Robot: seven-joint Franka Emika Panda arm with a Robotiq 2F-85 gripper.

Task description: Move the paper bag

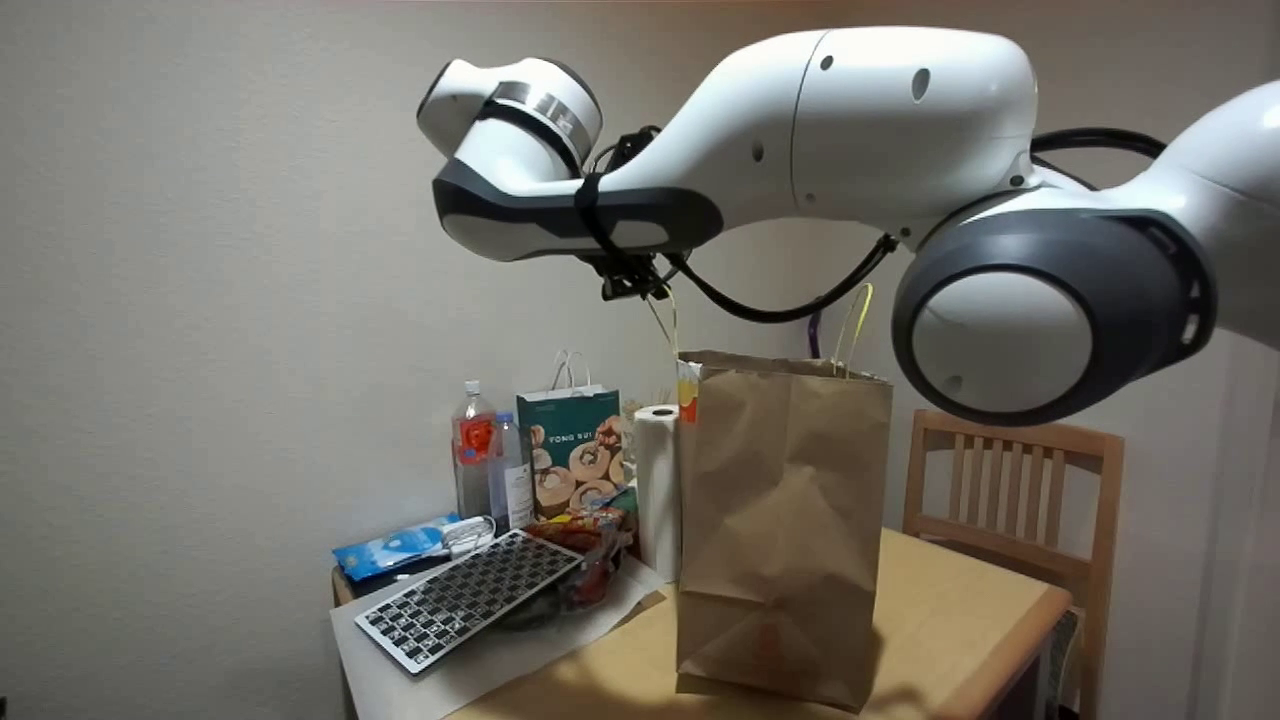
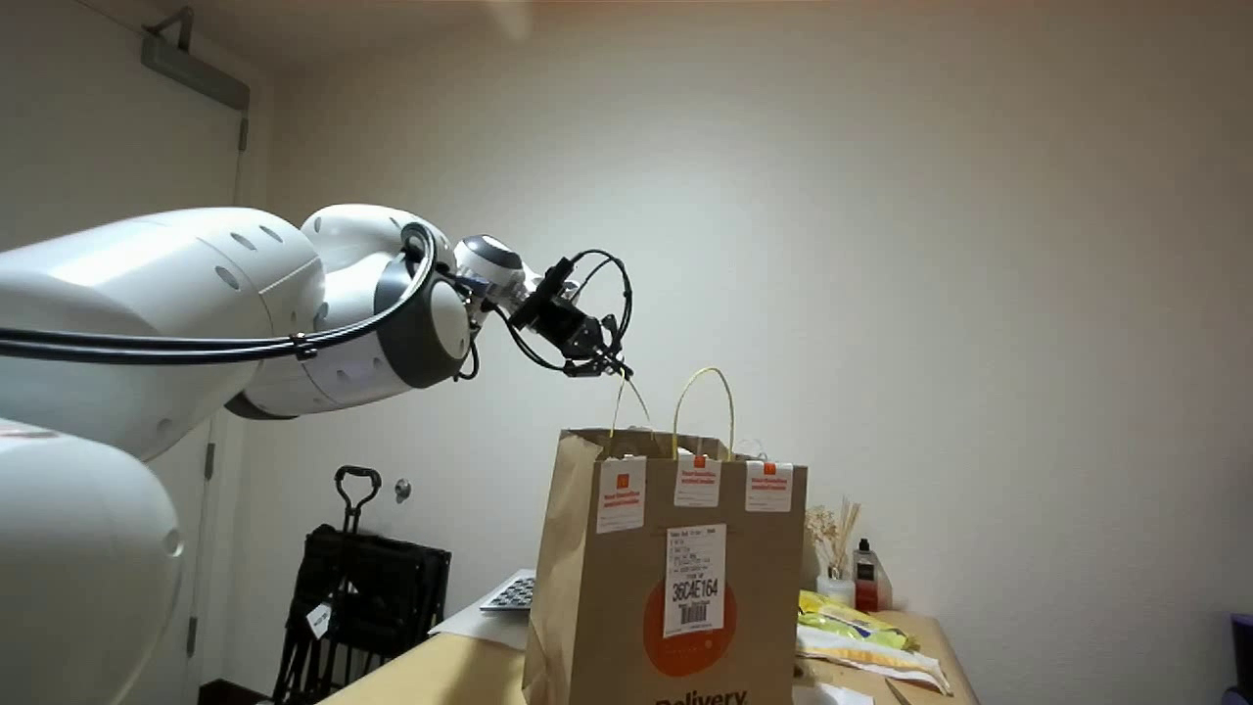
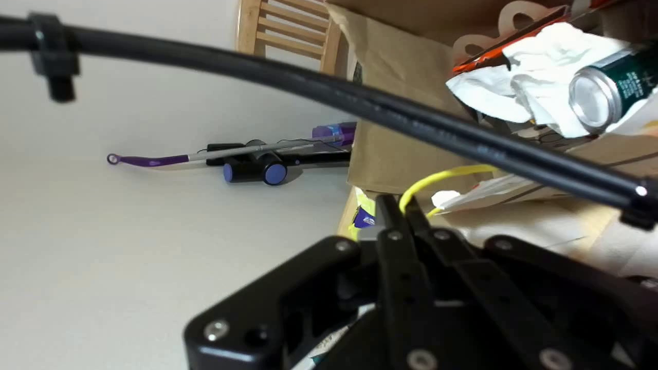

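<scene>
A slatted wooden chair point(image 1: 1005, 490) stands beside the pale tabletop point(image 1: 970, 600), on which the tall, boxy, creased brown paper bag point(image 1: 785, 530) is upright — crowded in an exterior view by a green carrier bag point(image 1: 570, 418), a tilted black-keyed keyboard point(image 1: 470, 600), a white paper roll point(image 1: 657, 490) it partly hides and a red-labelled plastic bottle point(image 1: 475, 445). In the wrist view its mouth shows soft crumpled white tissue point(image 3: 568, 49) and a smooth metal can point(image 3: 596, 100) — and the gripper point(image 3: 399, 201) holds its fingers narrow, pinching the bag's thin, curved yellow handle point(image 3: 442, 175).
</scene>
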